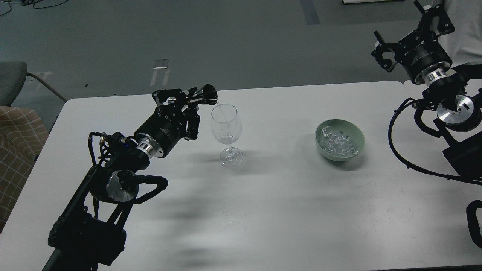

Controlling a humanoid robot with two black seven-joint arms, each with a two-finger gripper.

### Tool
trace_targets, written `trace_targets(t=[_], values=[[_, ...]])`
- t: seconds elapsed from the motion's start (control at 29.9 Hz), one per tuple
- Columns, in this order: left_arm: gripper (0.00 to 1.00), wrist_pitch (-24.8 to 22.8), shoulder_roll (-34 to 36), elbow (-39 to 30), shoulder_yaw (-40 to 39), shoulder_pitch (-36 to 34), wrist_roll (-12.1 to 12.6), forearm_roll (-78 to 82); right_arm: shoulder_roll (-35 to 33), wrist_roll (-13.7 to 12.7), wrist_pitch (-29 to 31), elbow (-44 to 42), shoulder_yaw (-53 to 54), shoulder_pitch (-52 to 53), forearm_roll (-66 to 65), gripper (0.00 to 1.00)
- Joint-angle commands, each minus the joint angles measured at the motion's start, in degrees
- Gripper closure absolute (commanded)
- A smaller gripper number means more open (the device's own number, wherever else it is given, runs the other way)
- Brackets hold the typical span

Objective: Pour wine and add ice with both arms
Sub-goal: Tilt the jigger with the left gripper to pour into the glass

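- The left gripper (pixel 188 101) pinches a small dark cup (pixel 209 94), tipped on its side with its mouth at the near-left rim of the wine glass (pixel 225 130).
- A thin clear stream of wine (pixel 222 109) shows just under the cup's lip, inside the top of the glass bowl; whether any has pooled in the bowl cannot be told.
- The glass stands upright on the white table (pixel 263 195), just right of the left arm's wrist.
- The ice (pixel 339 143) lies heaped as clear cubes in a pale green bowl (pixel 357 145), well apart to the right of the glass.
- The right gripper (pixel 408 26) hangs above the table's far right corner, fingers spread, holding nothing.
- Small white lettering runs round both wrist housings, too small to read.
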Motion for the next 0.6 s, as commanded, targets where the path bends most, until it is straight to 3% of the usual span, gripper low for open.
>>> trace_targets(t=[0.0,0.57], values=[[1.0,-0.09,-0.09,-0.02,0.0,-0.06,-0.03,1.23,0.01,0.0,0.0,-0.01,0.0,-0.04,0.0,0.0],[1.0,-1.14,1.76,0.16,0.35,-1.2,-0.11,5.01,-0.08,0.0,0.0,0.08,0.0,-0.04,0.09,0.0]])
